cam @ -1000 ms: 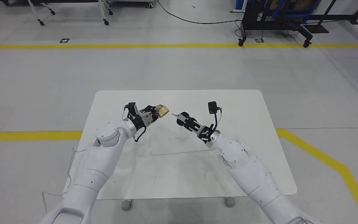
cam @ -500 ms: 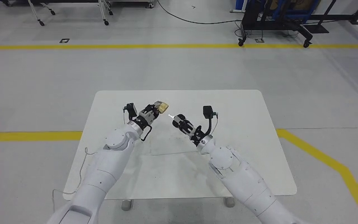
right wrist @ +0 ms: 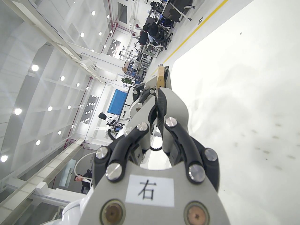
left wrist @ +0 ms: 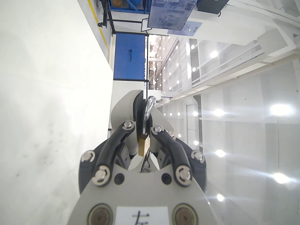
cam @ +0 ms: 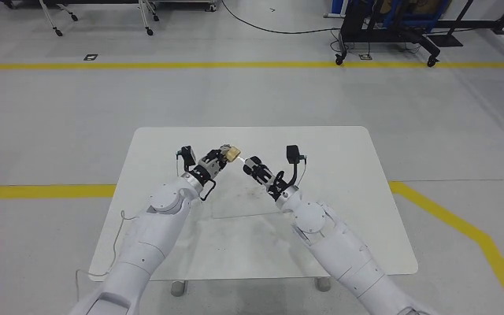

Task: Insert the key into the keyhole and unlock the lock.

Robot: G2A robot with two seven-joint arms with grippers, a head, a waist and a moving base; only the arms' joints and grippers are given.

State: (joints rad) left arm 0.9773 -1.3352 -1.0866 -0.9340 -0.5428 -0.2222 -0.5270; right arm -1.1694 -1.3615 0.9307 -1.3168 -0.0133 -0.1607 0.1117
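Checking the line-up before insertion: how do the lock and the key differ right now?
The lock is a chunky brass block; the key is a thin pale sliver, far smaller. The lock sits in the left gripper, the key in the right gripper. Both are held above the table, close together. Whether they touch is unclear.

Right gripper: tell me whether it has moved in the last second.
Yes. Against the table, the right gripper has shifted slightly leftward, away from the table's right edge, closing on the lock held by the left gripper.
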